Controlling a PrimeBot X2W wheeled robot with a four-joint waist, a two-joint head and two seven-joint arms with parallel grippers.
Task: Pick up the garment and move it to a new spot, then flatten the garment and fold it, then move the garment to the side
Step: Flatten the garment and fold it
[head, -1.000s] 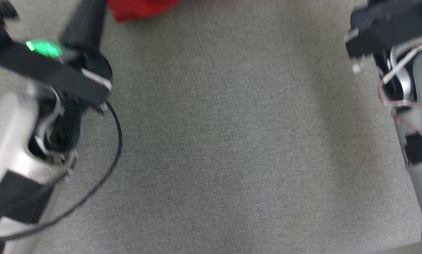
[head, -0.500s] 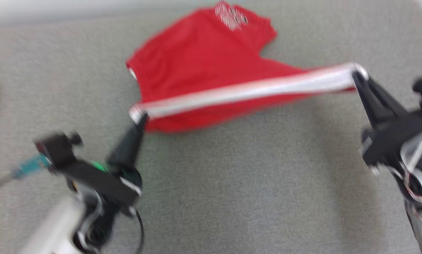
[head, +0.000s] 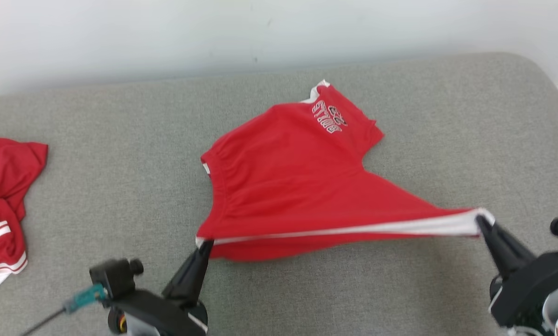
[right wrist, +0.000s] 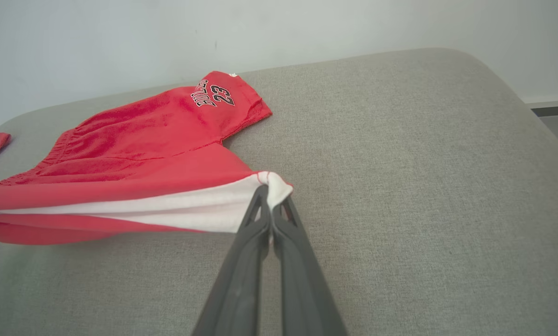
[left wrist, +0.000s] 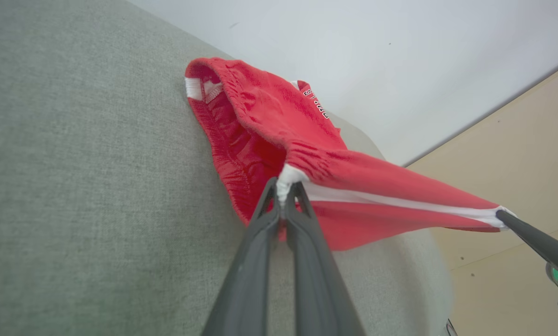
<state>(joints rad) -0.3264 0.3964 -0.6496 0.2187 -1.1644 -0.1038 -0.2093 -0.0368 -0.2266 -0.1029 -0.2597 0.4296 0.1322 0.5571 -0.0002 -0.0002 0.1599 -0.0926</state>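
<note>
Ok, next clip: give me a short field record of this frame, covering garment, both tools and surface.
garment: red shorts, far part on grey cushion, near edge lifted
left tool: shut on shorts, at one end of white stripe
right tool: shut on shorts, at other end
stripe: taut between tools
other: second red garment, crumpled, far left

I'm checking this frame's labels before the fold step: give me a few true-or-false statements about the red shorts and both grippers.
1. The left gripper is shut on a corner of the red fabric shorts with a white side stripe. True.
2. The right gripper hangs open, clear of the shorts. False: it pinches the stripe's other end.
3. The stripe is pulled taut between both grippers. True.
4. The shorts rest on a wooden table. False: on a grey fabric cushion.
</note>
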